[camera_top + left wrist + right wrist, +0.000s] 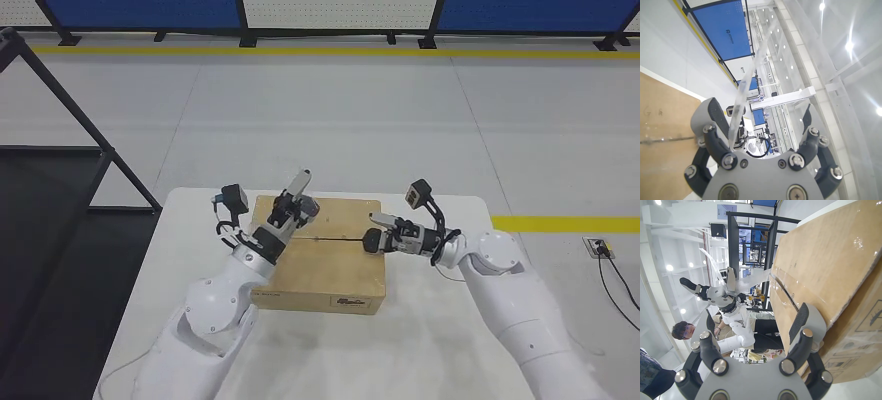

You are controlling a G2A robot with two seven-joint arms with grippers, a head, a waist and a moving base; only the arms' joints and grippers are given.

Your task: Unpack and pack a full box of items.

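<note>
Box (318, 262) closed on the table (430, 330), seam tape partly lifted.
Right gripper (755, 311), jaws apart, rests one finger against the box end; beyond it, left gripper (761, 108), jaws apart, carries the tape strip (743, 89) stuck to one finger. Pull low along the seam, steadily.

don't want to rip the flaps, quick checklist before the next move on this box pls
1. Tape strip free of the seam: not ok, one end is attached to the box.
2. Left gripper gripping the tape: not ok, it is open and the tape only clings to one finger.
3. Right gripper bracing the box: cannot tell; it is open, one finger at the box's end by the seam.
4. Flaps open: not ok, both lie shut.
5. Box flat on the table: ok.
6. Contents: cannot tell.
</note>
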